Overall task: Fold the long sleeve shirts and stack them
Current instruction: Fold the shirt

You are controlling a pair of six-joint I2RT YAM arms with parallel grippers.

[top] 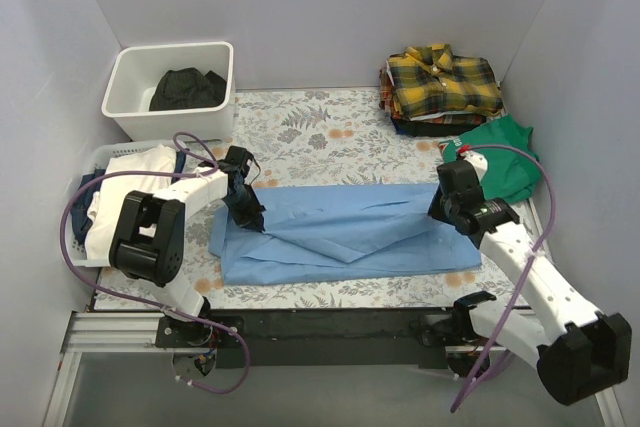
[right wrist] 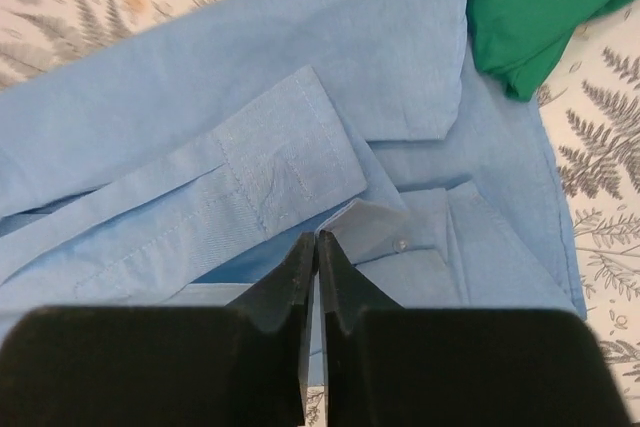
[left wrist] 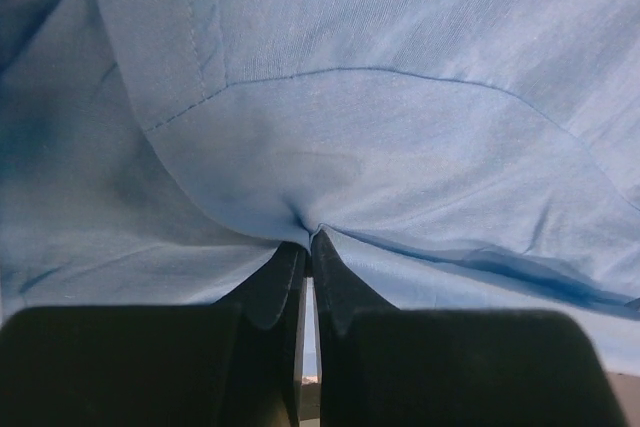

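Step in hand: folding the light blue shirt (top: 340, 237), judged mid-fold, with sleeves already laid over the body and the final fold not yet made. The shirt lies at the centre of the desk (top: 300, 117), stretched along the 9-to-3 line. Left tool (top: 243, 209), at the shirt's 9 o'clock end: clenched on blue cloth, which puckers at its tips in the left wrist view (left wrist: 308, 242). Right tool (top: 447, 209), at the shirt's 3 o'clock end: fingers pressed together at a cuff edge near the collar (right wrist: 316, 242); whether cloth sits between them cannot be told. Next move, as judged: both ends must be held and carried together toward 6 or 12 o'clock, level, so the layers do not slip. The folded shirt then goes onto the plaid shirt (top: 440, 82), which lies folded at 1 o'clock over darker folded cloth. The green T-shirt (top: 505, 162) at 3 o'clock touches the blue shirt's corner and could drag. Containers: the white basket (top: 100, 155) at 9 o'clock holds white and dark blue garments, heaped. The white bin (top: 140, 117) at 10 o'clock holds one black garment (top: 185, 87), crumpled.
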